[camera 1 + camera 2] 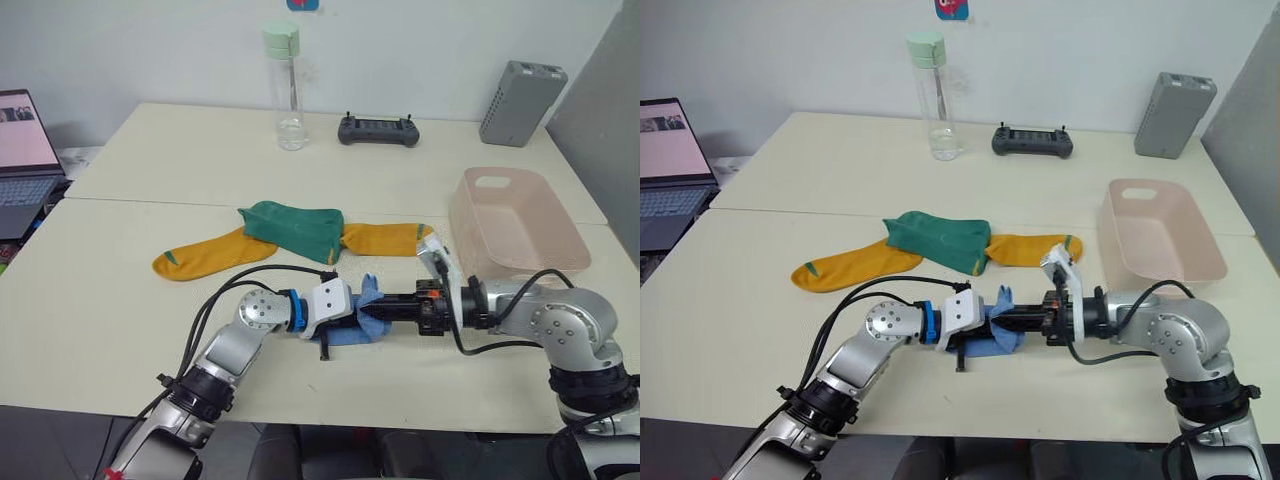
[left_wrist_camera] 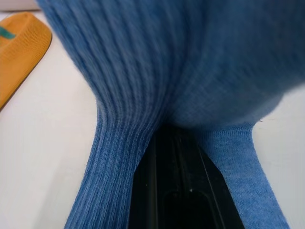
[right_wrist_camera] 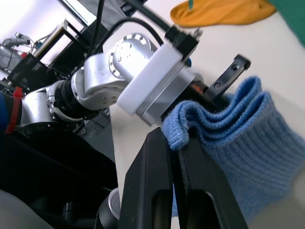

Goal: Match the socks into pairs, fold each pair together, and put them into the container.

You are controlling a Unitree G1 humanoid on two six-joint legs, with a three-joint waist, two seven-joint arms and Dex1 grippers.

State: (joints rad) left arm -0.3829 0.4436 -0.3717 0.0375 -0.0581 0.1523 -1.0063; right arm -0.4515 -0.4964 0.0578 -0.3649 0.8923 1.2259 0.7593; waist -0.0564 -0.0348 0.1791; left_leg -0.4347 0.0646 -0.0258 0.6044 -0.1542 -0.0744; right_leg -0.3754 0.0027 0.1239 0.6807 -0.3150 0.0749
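A folded bundle of light blue socks lies near the table's front edge. My left gripper is shut on it from the left, and the fabric gathers at its black fingers. From the right, my right gripper is shut on the bundle's ribbed cuff edge. Behind them a dark green sock lies over two mustard-yellow socks, one stretching left and one right. The pale pink container stands at the right, just behind my right arm.
At the table's back stand a clear bottle with a green cap, a black controller and a grey ribbed box. An open laptop sits at the far left. A seam between two tabletops runs behind the socks.
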